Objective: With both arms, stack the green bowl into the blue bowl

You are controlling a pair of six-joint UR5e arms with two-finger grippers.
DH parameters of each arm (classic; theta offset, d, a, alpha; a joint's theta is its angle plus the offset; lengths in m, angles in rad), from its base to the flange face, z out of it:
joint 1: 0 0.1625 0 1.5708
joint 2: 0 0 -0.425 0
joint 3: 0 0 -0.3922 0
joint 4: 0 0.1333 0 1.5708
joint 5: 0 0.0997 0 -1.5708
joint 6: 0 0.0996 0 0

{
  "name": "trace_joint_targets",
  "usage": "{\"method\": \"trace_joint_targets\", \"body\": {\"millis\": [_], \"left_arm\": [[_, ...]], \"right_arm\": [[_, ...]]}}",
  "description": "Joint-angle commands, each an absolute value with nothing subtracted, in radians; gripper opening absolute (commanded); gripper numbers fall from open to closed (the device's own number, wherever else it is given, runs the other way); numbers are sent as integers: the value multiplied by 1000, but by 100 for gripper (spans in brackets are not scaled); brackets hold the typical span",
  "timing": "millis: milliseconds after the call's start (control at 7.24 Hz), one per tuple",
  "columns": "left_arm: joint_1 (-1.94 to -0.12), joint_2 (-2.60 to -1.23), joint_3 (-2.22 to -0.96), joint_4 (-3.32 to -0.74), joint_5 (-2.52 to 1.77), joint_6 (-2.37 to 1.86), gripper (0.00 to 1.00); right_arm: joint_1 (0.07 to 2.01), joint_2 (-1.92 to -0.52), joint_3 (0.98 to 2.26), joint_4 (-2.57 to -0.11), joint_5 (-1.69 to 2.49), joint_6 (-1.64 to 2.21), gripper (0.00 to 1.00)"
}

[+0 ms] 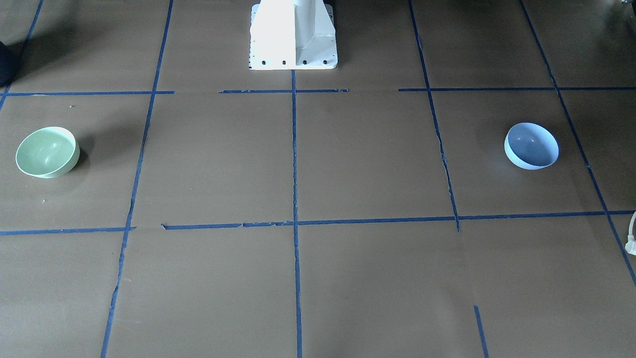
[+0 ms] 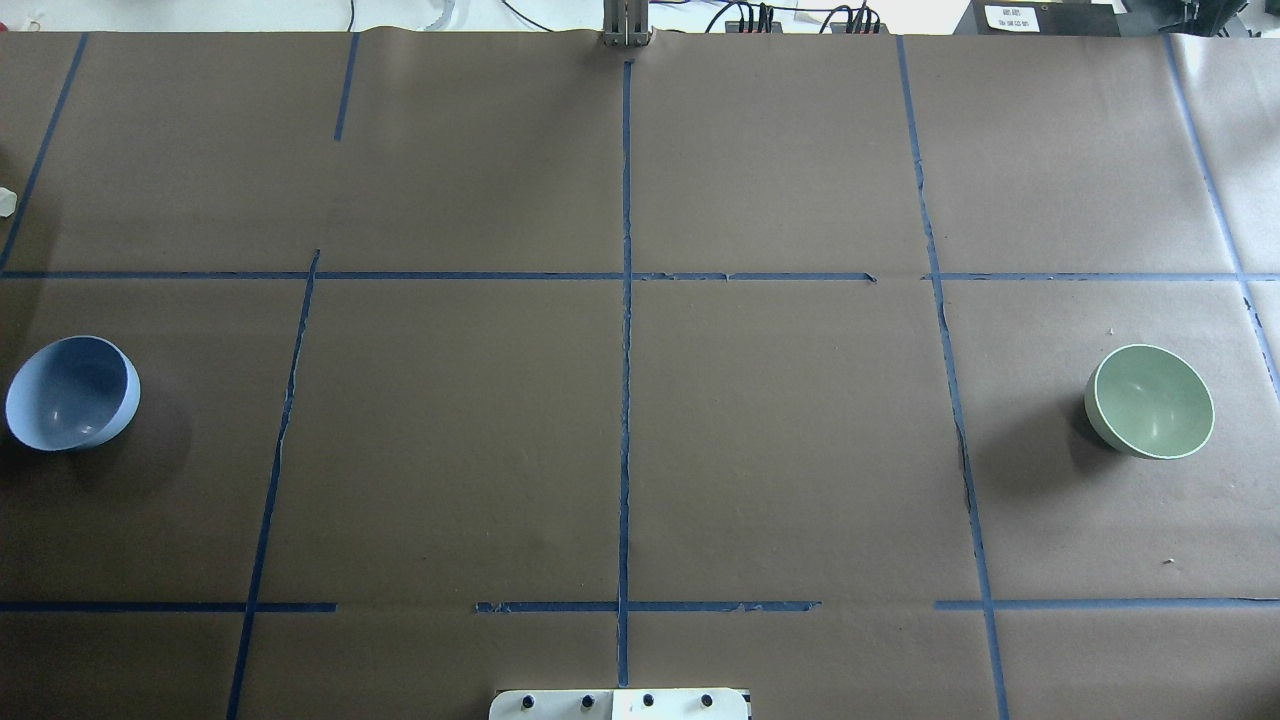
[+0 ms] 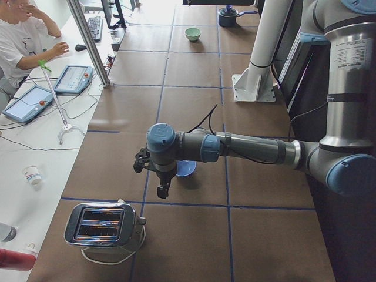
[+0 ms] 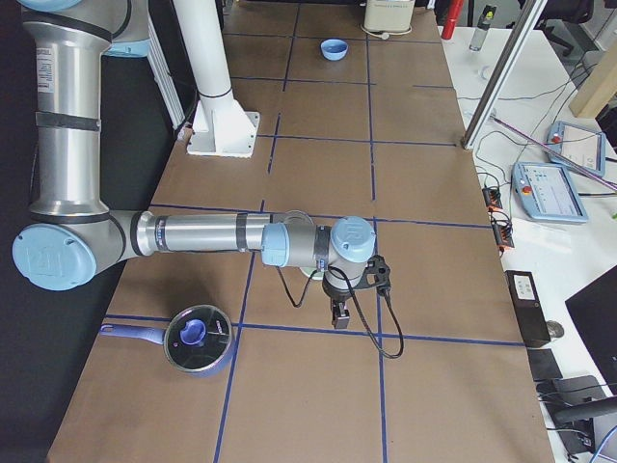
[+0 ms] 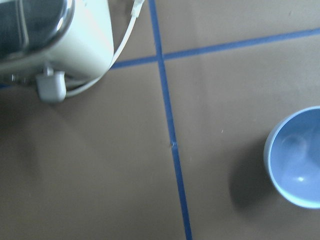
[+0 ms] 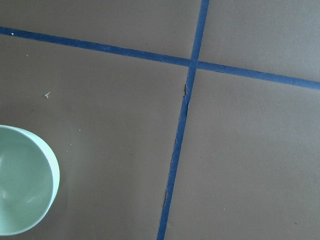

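Note:
The green bowl (image 1: 47,151) stands upright on the brown table at the robot's right end; it also shows in the overhead view (image 2: 1150,401) and the right wrist view (image 6: 22,187). The blue bowl (image 1: 531,145) stands upright at the left end, also seen overhead (image 2: 72,393) and in the left wrist view (image 5: 297,157). The left gripper (image 3: 163,191) hangs above the table beside the blue bowl (image 3: 187,169). The right gripper (image 4: 339,313) hangs near the green bowl, which the wrist mostly hides. Both grippers show only in the side views, so I cannot tell if they are open or shut.
A chrome toaster (image 3: 103,223) with a white cord stands near the left gripper. A blue pot with a glass lid (image 4: 198,340) sits near the right arm. The white pedestal (image 1: 293,35) stands at the robot's edge. An operator (image 3: 23,41) sits at the far side.

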State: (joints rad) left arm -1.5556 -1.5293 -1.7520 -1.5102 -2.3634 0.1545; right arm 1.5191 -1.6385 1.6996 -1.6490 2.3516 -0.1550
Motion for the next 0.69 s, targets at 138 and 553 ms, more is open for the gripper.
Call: {"method": "trace_joint_targets", "body": {"millis": [138, 553], "left_arm": [[-1475, -1543, -1724, -1682, -2378, -2, 100], [-1219, -1480, -1588, -2209, -2329, -569, 100]], "right_arm": [[1500, -1628, 1694, -1651, 2353, -153, 100], [1494, -1628, 1690, -1651, 2387, -155, 100]]}}
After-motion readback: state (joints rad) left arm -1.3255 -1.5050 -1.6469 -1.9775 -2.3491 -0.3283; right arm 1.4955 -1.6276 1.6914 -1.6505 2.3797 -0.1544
